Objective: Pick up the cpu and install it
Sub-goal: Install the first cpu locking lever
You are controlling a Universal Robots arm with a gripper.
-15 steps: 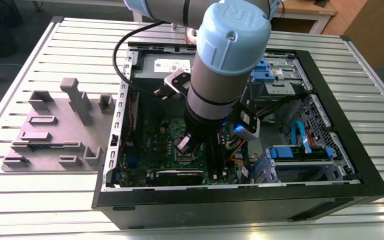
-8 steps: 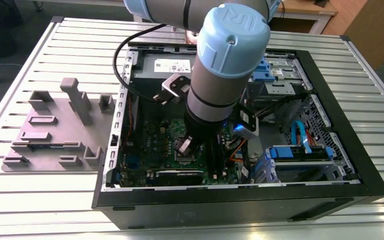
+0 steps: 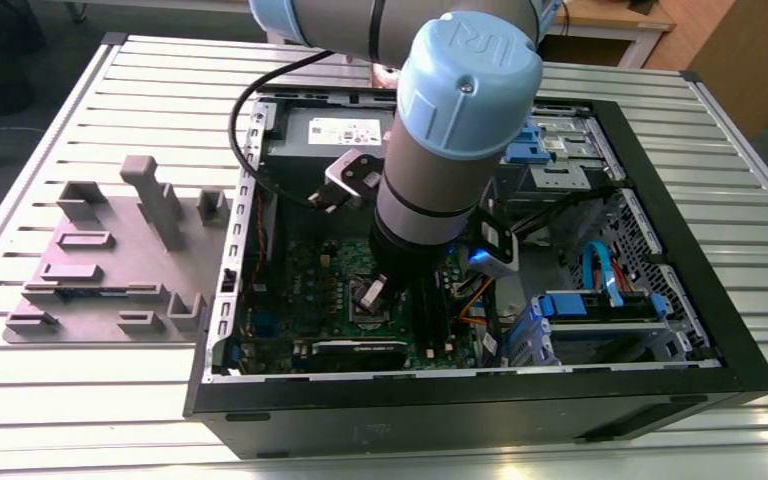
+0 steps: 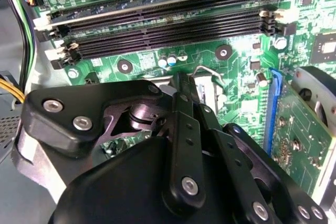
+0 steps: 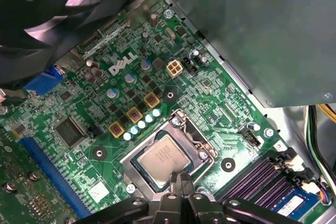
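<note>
Landmark: dark square socket with metal frame on green motherboard.
Cpu: small flat square chip, silver-grey top, lies flat inside the socket, edges parallel to the frame; square, no long axis.
Gripper: black fingers nearly together just above the chip's edge; grip on it: none.
Why: likely seating.

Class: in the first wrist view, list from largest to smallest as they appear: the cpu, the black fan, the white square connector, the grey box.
1. Grey box
2. Black fan, cut off by the frame and near the camera, so its rank is unsure
3. Cpu
4. White connector
</note>
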